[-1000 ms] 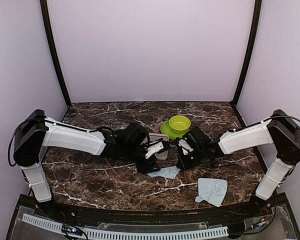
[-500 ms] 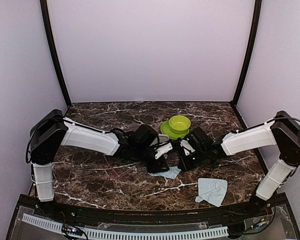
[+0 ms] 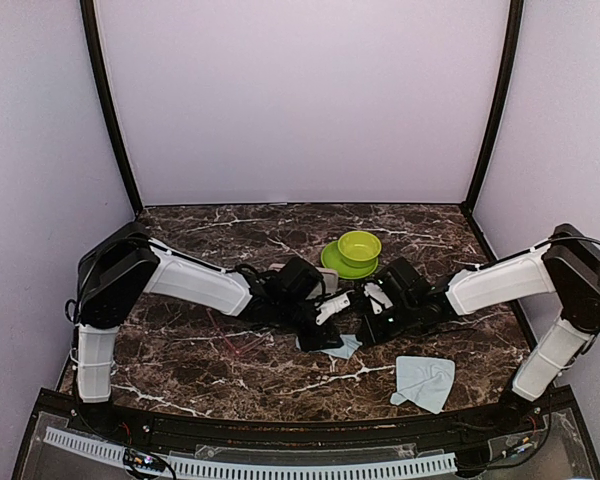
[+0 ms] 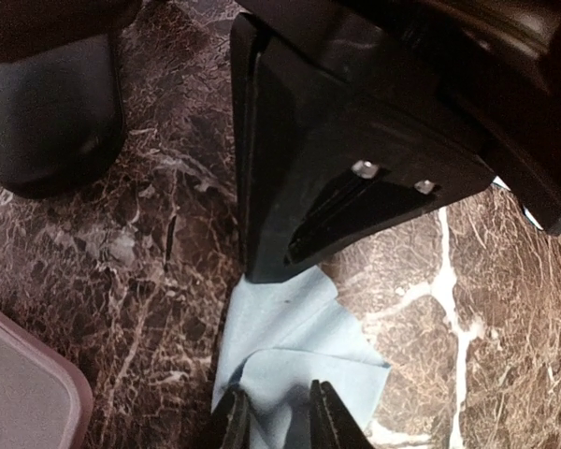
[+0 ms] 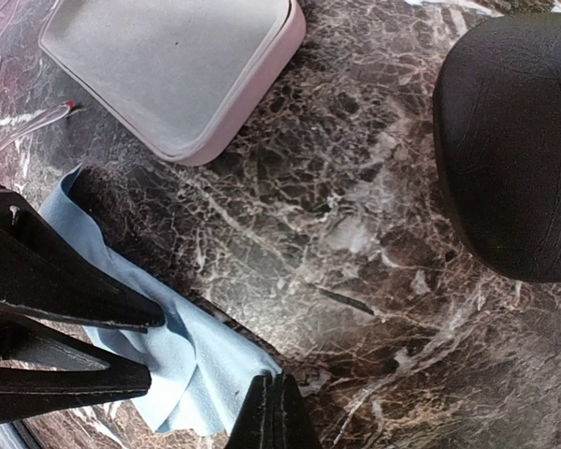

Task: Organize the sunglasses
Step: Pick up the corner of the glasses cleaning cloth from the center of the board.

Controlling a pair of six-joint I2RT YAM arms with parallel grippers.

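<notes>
Left claw (image 4: 279, 426) stands slightly parted, its 2 fingers astride a fold of the blue cloth (image 4: 299, 346). The right claw (image 5: 273, 416) is fully closed with its tips at that cloth's edge, and whether it pinches the cloth cannot be told. Red-pink sunglasses (image 3: 238, 345) lie on the table (image 3: 180, 370) left of the left claw. Ahead of the right claw's tips sit the pink case (image 5: 168, 65), showing only pale lining, and the closed black oval case (image 5: 514, 140).

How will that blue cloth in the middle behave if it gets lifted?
The blue cloth lies creased and folded over, so it is probably floppy and would drape. It looks thin, so likely very light. Pushed, it would probably bunch rather than slide.
</notes>
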